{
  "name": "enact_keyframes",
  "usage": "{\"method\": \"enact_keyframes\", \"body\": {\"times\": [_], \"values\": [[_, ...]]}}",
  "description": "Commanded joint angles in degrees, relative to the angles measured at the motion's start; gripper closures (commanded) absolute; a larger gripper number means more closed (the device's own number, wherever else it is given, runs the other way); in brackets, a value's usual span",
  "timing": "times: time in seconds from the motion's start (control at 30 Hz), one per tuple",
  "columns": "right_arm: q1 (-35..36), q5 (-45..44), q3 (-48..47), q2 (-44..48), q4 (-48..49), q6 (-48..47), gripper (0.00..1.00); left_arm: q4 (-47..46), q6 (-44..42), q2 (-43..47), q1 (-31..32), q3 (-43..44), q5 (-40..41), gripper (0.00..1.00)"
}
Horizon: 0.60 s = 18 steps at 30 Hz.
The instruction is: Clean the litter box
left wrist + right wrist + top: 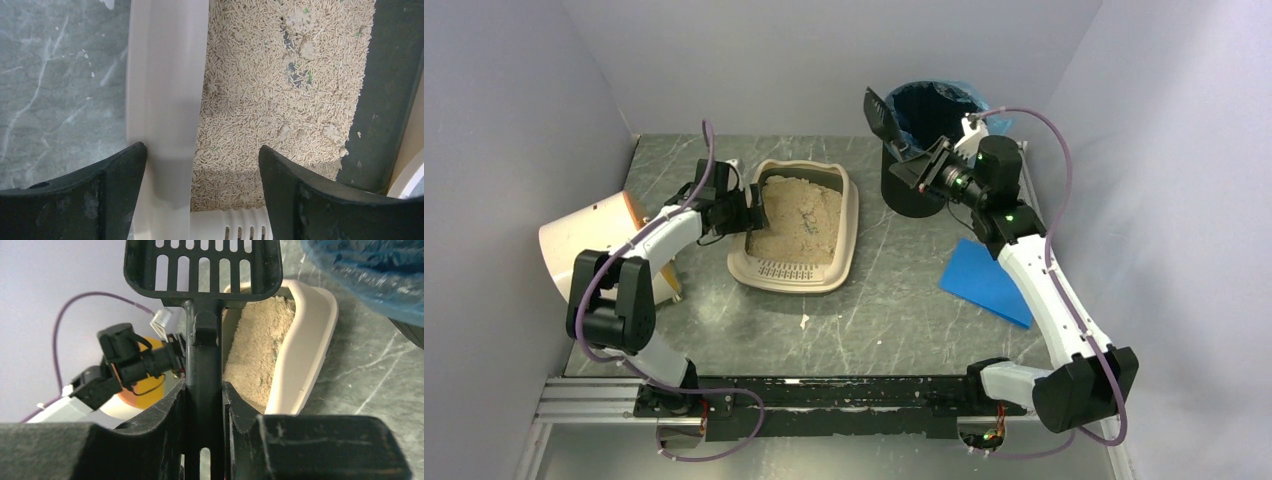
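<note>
**Count, top view**
- 1 litter box (842, 222): beige tray just off table centre toward 11 o'clock, with its slotted lip at its 6 o'clock end. Tan litter (799, 218) is heaped inside, and the left wrist view shows pale clumps and a few dark specks in it.
- 1 scoop (879, 115): black and slotted, raised with its blade over the bin's 9 o'clock rim.
- 1 bin (909, 195): black and round, at 1 o'clock, with 1 blue liner (949, 92).
- 1 drum (589, 240): cream, lying on its side at 9 o'clock.
- 1 sheet (984, 285): blue and flat, at 4 o'clock.
- 2 arms, 2 grippers.

**Tools**
- Left gripper (202, 147): spread wide, straddling the box's 9 o'clock rim. One finger (75, 200) is outside over the table, the other is over the litter. It grips nothing.
- Right gripper (204, 390): clamped on the scoop's handle, beside the bin.

**Surface and room**
- 1 table (904, 310): grey-green and marbled, scratched. A few pale crumbs (804, 322) lie at the box's 6 o'clock.
- 3 walls (824, 60): plain pale lilac, at 9, 12 and 3 o'clock.
</note>
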State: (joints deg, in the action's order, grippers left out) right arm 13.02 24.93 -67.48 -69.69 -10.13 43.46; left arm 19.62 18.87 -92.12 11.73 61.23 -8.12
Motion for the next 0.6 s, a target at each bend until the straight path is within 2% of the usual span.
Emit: {"method": "enact_keyframes", "body": {"times": [0.0, 0.17, 0.33, 0.43, 0.57], "values": [[4.36, -6.07, -1.39, 1.44, -5.14, -9.20, 1.00, -0.36, 3.79, 3.44, 3.48, -3.80, -2.44, 0.16], [9.07, -8.63, -0.33, 1.39, -7.28, -12.41, 1.00, -2.61, 8.75, 7.83, 8.16, -8.88, -1.65, 0.20], [12.42, -11.00, 0.25, 0.65, -8.92, -16.31, 1.00, -8.37, 17.14, 13.18, 16.32, -14.90, -0.69, 0.24], [14.58, -15.30, -1.57, -0.82, -13.33, -18.88, 1.00, -9.08, 21.00, 16.13, 19.35, -17.03, 1.71, 0.23], [18.31, -21.78, -3.34, -2.24, -18.00, -22.30, 1.00, -6.27, 22.82, 21.70, 19.65, -17.78, 7.58, 0.19]]}}
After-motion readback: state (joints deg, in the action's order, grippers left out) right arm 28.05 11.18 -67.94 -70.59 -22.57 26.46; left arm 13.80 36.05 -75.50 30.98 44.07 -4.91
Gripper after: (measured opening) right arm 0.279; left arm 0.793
